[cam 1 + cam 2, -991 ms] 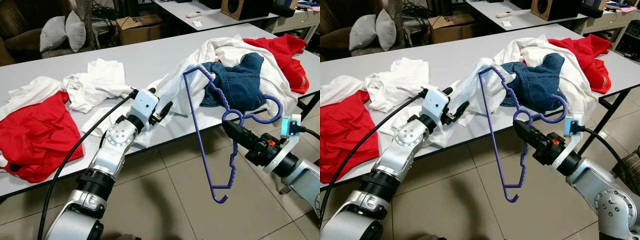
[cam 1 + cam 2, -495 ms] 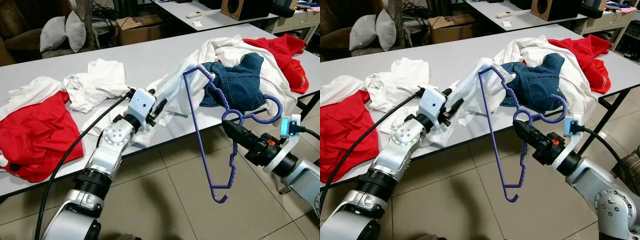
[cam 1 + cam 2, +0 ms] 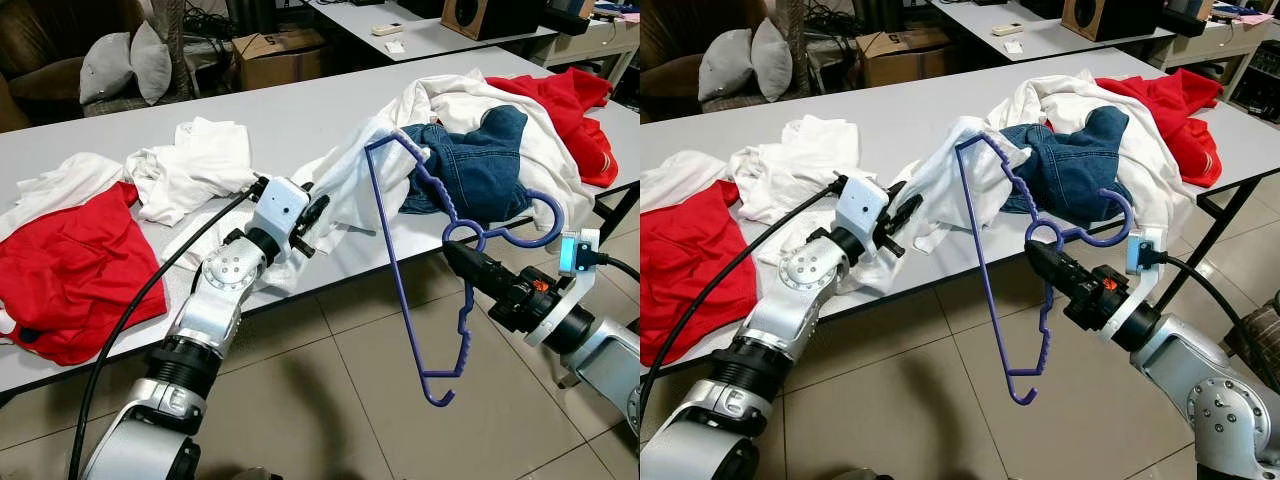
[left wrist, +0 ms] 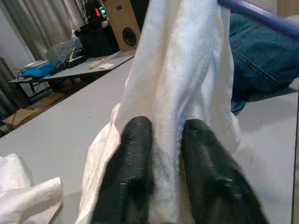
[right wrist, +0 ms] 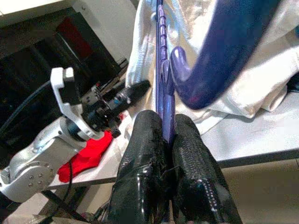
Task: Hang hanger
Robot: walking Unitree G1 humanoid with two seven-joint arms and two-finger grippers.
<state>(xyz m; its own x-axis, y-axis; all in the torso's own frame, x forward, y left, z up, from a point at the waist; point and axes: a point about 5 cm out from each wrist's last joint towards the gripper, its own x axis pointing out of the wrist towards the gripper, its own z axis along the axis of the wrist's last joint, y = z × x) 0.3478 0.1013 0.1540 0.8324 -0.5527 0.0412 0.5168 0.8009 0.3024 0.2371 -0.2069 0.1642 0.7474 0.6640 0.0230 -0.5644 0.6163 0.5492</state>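
R fingers (image 5: 164,140) pinch hanger (image 3: 400,260), L fingers (image 4: 135,144) pinch shirt (image 4: 182,79)

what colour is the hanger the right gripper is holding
Blue-purple; the hanger shows best in the left eye view, pinched by the right gripper.

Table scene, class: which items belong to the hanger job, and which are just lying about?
In the job:
- purple hanger, gripped at its neck by the right end effector
- white garment, pinched by the left end effector

Lying about:
- jeans
- red garments
- white T-shirt
- grey cushions
- cardboard box
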